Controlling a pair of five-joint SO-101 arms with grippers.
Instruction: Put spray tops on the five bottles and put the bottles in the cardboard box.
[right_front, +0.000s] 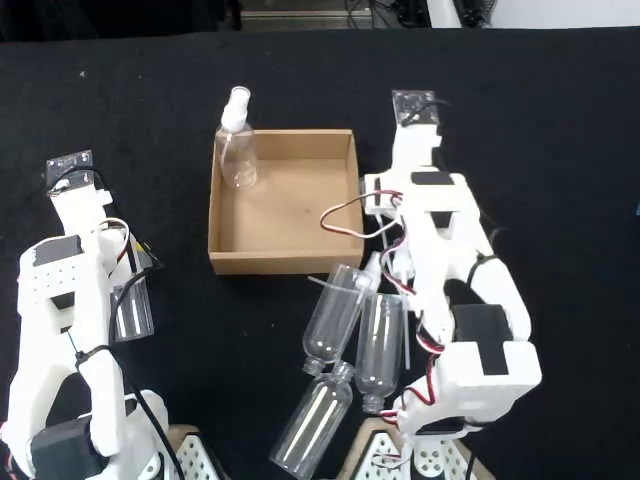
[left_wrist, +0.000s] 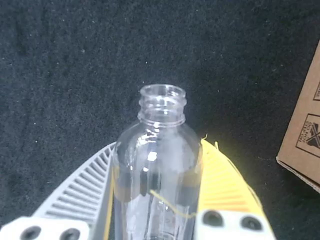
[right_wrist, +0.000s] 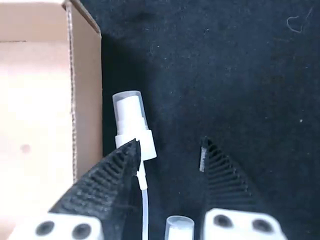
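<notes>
Bottle gripped on the left, spray top at the open right claw

From where I stand, the left claw is closed around the bottle's body, one finger on each side. Its bare threaded neck pokes out past the fingertips, and it has nothing screwed on. This claw is over the black counter, off to the side of the box and clear of it.

The right claw is partly open and holds nothing. The spray top lies on the counter just beside the box's outer wall. Its head reaches past the tip of one finger and its thin tube runs back along that finger's inner edge. I cannot tell whether it touches the finger.

A capped bottle stands upright in a back corner of the box. Three loose bottles lie on their sides on the counter in front of the box, bunched together beside the right arm.
</notes>
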